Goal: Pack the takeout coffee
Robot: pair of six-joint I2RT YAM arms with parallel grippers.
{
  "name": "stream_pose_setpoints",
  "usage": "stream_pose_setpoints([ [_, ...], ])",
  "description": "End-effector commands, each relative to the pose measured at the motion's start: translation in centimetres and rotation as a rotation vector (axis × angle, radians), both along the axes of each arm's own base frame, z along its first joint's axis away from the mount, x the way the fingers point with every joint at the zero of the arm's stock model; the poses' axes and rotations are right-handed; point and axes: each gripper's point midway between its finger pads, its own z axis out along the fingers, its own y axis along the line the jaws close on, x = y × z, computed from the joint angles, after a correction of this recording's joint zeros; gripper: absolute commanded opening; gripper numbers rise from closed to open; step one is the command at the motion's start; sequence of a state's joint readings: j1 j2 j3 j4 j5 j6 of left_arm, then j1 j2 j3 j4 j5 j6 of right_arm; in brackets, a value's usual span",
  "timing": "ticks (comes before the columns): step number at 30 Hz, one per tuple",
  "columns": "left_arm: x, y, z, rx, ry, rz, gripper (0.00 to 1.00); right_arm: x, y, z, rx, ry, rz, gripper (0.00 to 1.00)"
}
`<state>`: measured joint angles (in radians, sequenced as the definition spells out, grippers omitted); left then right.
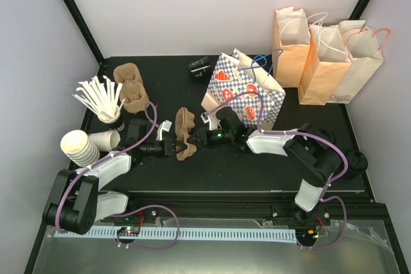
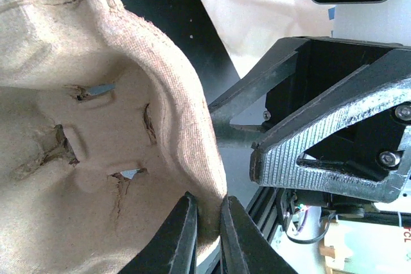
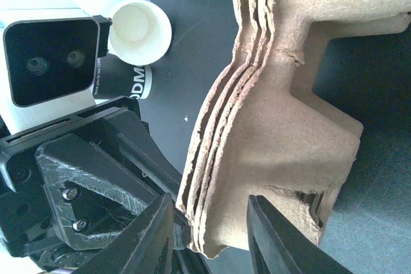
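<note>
Top external: coffee (image 1: 356, 160), right claw (image 1: 194, 139) apart

4 bags (image 1: 324, 62), 2 carrier stks (image 1: 186, 136)

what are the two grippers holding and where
Only the left one holds the stack of cup carriers: the left gripper pinches one rim, the right gripper is part open around the opposite edge.

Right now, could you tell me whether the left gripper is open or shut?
Shut: the left gripper has its fingers pinched on the rim of the brown pulp carrier, only that thin wall between them.
</note>
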<state>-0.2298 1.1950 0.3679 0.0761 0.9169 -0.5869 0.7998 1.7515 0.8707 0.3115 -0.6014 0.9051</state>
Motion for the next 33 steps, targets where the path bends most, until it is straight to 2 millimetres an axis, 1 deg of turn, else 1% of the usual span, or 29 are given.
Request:
stream_pose_setpoints([
  [1,-0.3,-0.2,0.7,-0.040,-0.013,-0.025,0.08,0.4,0.6,0.3,0.013,-0.006,0.004,0.35],
  [8,-0.5,-0.2,0.6,-0.044,-0.010,-0.029,0.08,0.5,0.9,0.3,0.019,0.000,0.016,0.35],
  [15,-0.5,-0.2,0.5,-0.045,-0.009,-0.028,0.09,0.5,1.0,-0.6,-0.003,0.017,0.017,0.31],
  [21,-0.5,-0.3,0.7,-0.053,-0.013,-0.031,0.10,0.6,0.8,-1.8,-0.046,0.035,0.015,0.29],
  [27,0.0,-0.1,1.9,-0.044,-0.058,-0.010,0.13,0.5,0.1,-2.8,-0.103,0.036,0.005,0.26],
  [29,0.1,0.1,2.6,-0.036,-0.084,0.007,0.15,0.5,-0.2,-3.2,-0.123,0.034,0.002,0.25],
  [33,0.3,0.4,4.3,-0.043,-0.127,0.029,0.16,0.6,-0.6,-3.7,-0.157,0.030,-0.007,0.21],
])
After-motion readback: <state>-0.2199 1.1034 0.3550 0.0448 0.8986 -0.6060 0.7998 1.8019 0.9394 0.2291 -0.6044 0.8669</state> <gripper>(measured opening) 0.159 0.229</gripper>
